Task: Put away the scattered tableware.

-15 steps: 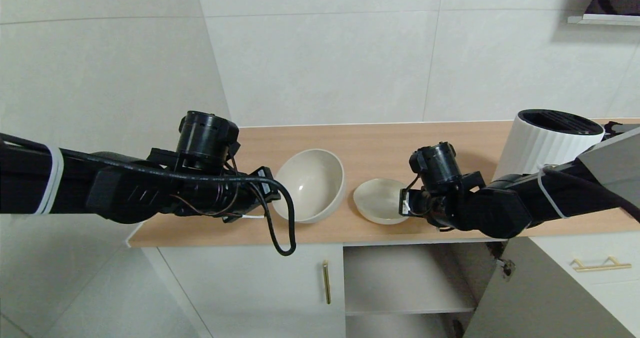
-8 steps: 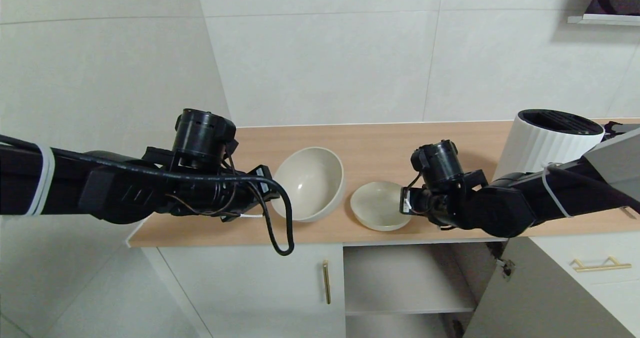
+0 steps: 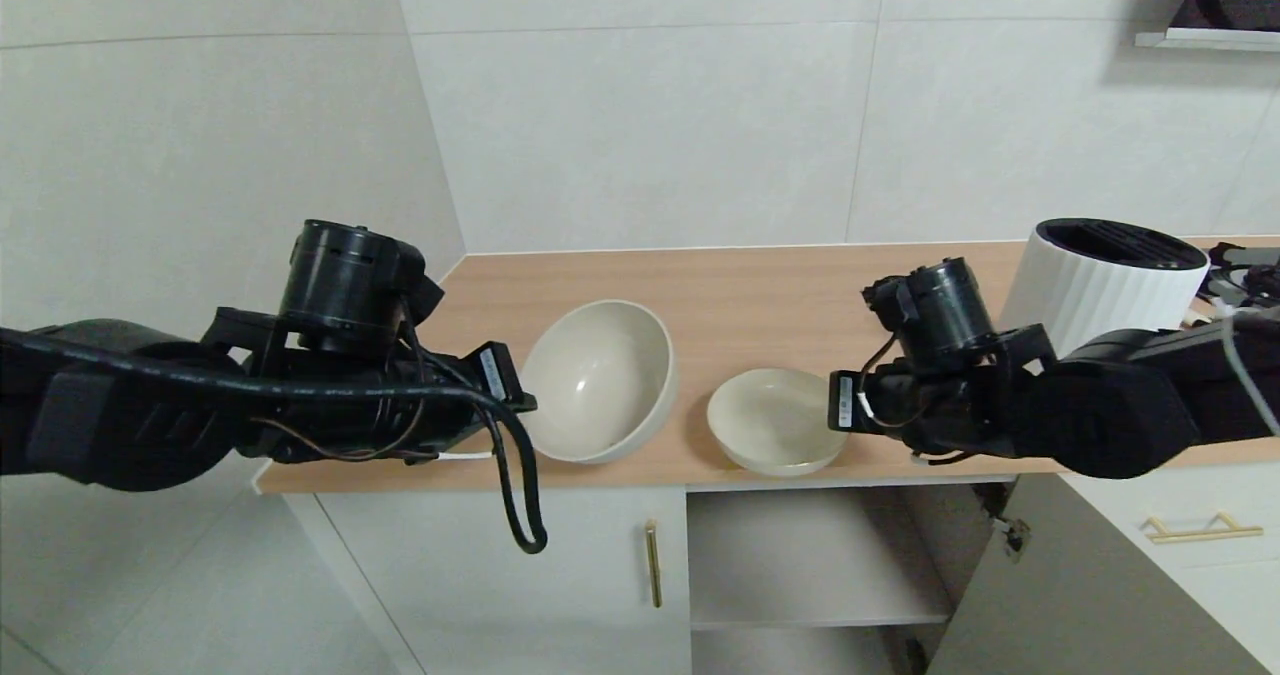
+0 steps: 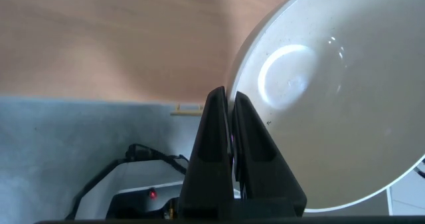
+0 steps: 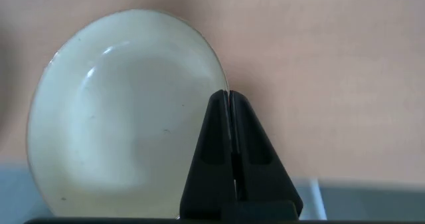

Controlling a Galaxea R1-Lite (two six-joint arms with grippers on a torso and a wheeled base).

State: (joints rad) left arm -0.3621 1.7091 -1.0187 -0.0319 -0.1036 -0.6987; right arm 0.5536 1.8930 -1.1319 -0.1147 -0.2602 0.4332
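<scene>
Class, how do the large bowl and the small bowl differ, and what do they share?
Size: the large bowl is wider and deeper; the small bowl is shallow. Pose: the large bowl tips steeply; the small bowl tilts less. Grip: the left gripper pinches the large bowl's rim, the right gripper the small bowl's. Both are plain glossy cream.

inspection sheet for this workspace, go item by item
surface: wooden counter along the wall, nothing spilled that I can see
job's things: large bowl and small bowl, both tilted, near the front edge
clutter: white ribbed container at the right end
grippers: left gripper shut on the large bowl's rim; right gripper shut on the small bowl's rim
cables: black cable loops down from the left arm
surroundings: tiled wall; open cupboard below, door swung right
</scene>
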